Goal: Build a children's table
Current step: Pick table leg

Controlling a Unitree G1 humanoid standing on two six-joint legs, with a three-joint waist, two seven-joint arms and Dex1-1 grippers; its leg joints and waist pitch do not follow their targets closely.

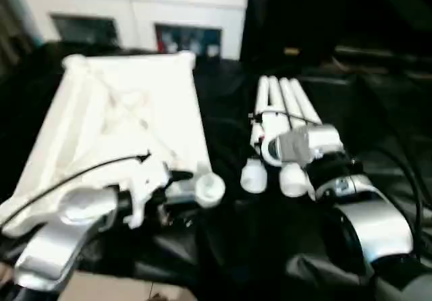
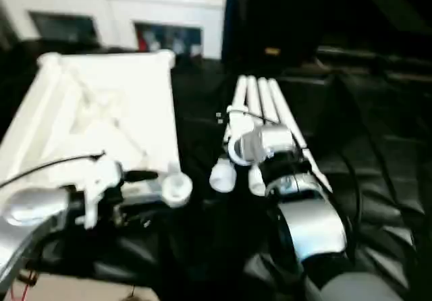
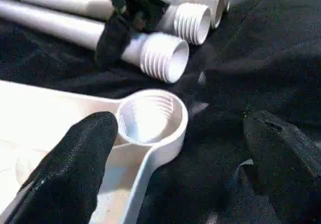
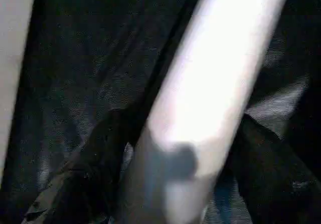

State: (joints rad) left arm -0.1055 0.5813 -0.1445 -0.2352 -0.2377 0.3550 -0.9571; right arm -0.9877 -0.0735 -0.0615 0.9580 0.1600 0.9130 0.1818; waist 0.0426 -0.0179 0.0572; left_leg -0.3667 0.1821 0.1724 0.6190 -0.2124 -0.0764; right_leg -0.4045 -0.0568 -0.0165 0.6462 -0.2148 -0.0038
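The white tabletop (image 1: 128, 119) lies ribbed side up on the left. Its near right corner socket (image 3: 150, 118) sits between the black fingers (image 3: 75, 163) of my left gripper (image 3: 178, 128), which is open and holds nothing. Several white legs (image 1: 287, 102) lie side by side on the black cloth to the right, threaded ends (image 3: 168, 58) toward me. My right gripper (image 4: 175, 148) is down on this bundle, its jaws closed against both sides of one leg (image 4: 220, 73).
A white cabinet (image 1: 135, 14) with glass doors stands behind the tabletop. Wrinkled black cloth (image 1: 229, 247) covers the work surface, with dark padded cushions (image 1: 385, 112) at the right. A tan tiled floor (image 1: 101, 291) shows at the near left.
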